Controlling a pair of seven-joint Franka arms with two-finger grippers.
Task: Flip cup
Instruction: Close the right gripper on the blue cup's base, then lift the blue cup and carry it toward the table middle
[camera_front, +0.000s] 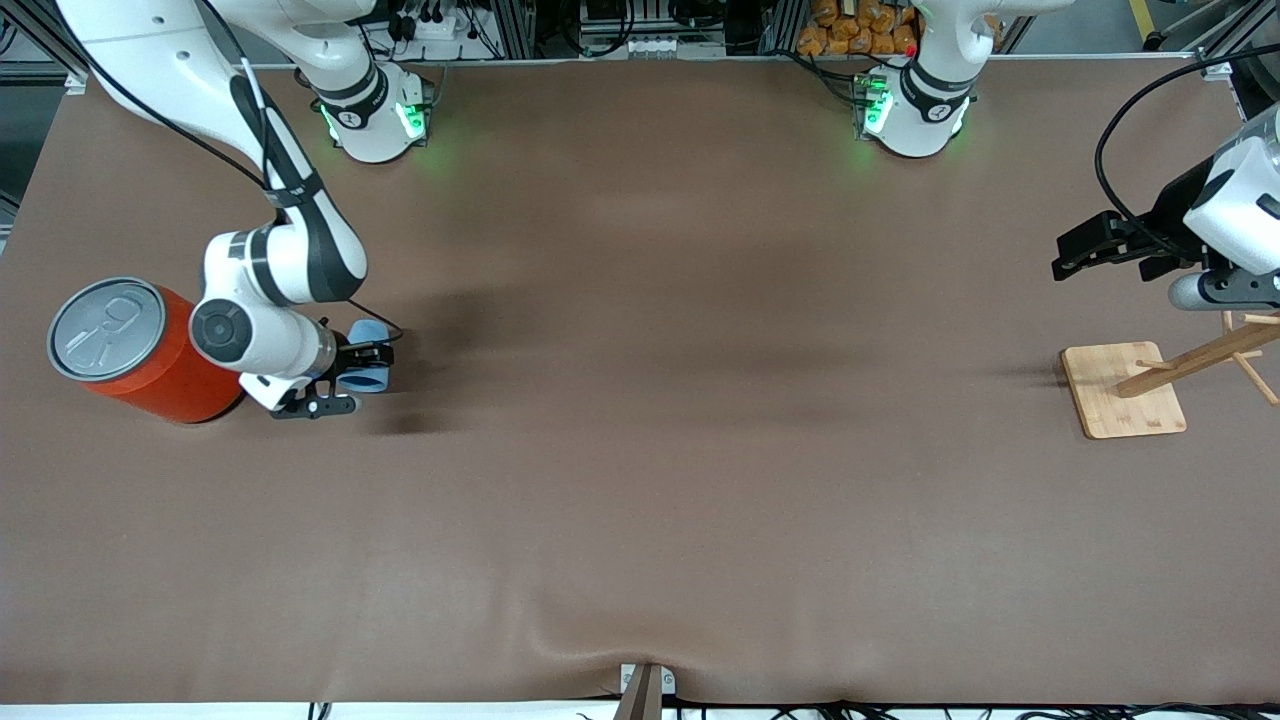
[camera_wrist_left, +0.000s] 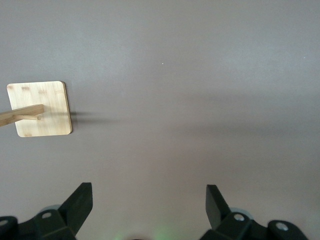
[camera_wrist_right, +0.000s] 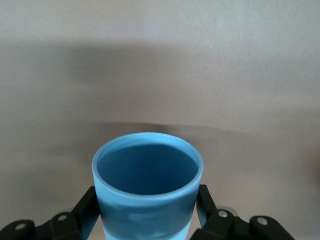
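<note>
Table (camera_front: 640, 480) w/ brown cloth fills the front view; no legible writing on it, and no brand or label readable anywhere.

Can (camera_front: 140, 352), orange w/ grey pull-tab lid, stands at mid-left of the front frame, toward the right arm's end. Its lid shows embossed shapes only, no text.

Rack (camera_front: 1160, 380), bamboo base plus slanted pegged post, sits at mid-right of the front frame, toward the left arm's end; base also shows at left-centre of the left wrist view (camera_wrist_left: 40, 108).

Right gripper (camera_front: 362, 372) is just beside the can, mid-left of the front frame, low over the cloth. Fingers pinch the cup (camera_front: 366, 370) from both sides; in the right wrist view the pads (camera_wrist_right: 86, 206) press its wall and the cup (camera_wrist_right: 147, 190) fills bottom-centre, mouth toward the lens, dark blue inside visible. Cup is held on its side, well apart from the rack.

Left gripper (camera_front: 1085, 248) hangs at upper right of the front frame, over bare cloth near the rack. Fingers (camera_wrist_left: 80, 200) spread wide, nothing between them, touching nothing.
</note>
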